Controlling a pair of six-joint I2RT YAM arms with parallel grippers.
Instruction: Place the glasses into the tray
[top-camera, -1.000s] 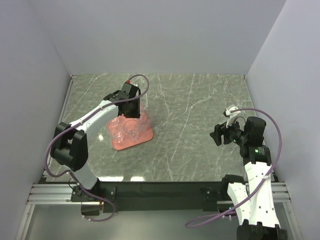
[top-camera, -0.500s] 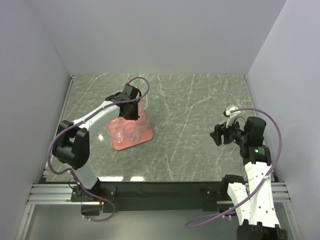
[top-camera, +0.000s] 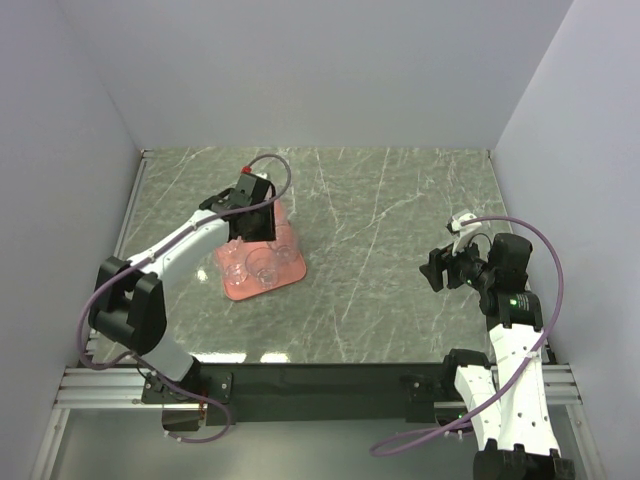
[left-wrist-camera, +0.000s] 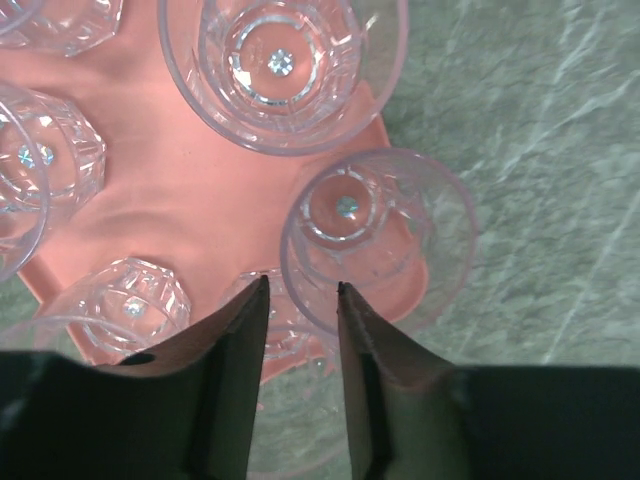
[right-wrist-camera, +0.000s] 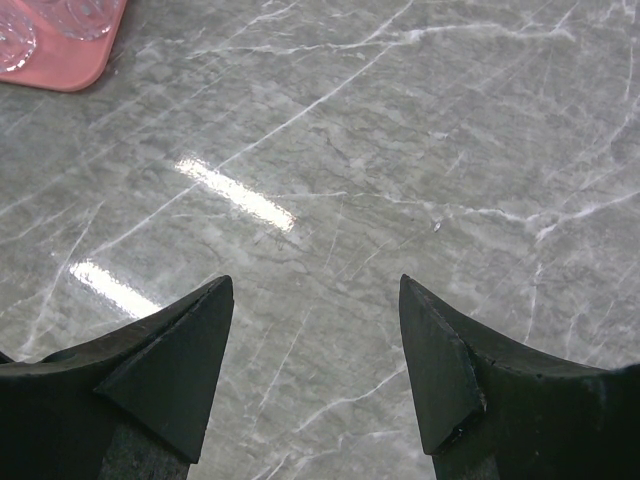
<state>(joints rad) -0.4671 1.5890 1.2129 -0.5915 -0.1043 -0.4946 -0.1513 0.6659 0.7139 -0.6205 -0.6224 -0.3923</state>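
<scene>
The salmon-pink tray (top-camera: 241, 290) lies left of the table's middle and holds several clear glasses (top-camera: 265, 262). My left gripper (top-camera: 258, 228) hangs over the tray's far side. In the left wrist view the tray (left-wrist-camera: 190, 200) holds glasses all round, one large (left-wrist-camera: 280, 60). The nearest glass (left-wrist-camera: 378, 235) stands at the tray's corner. Its rim runs between my left gripper's (left-wrist-camera: 300, 285) fingers, which stand a little apart and do not pinch it. My right gripper (top-camera: 433, 270) is open and empty over bare table at the right (right-wrist-camera: 315, 290).
The grey marble table (top-camera: 400, 200) is walled in white at the back and both sides. A corner of the tray (right-wrist-camera: 60, 50) shows at the top left of the right wrist view. A black rail runs along the near edge (top-camera: 320, 375).
My left arm's elbow has swung left and towards the near edge, and the gripper has shifted slightly over the tray's far side. The right arm has not moved.
</scene>
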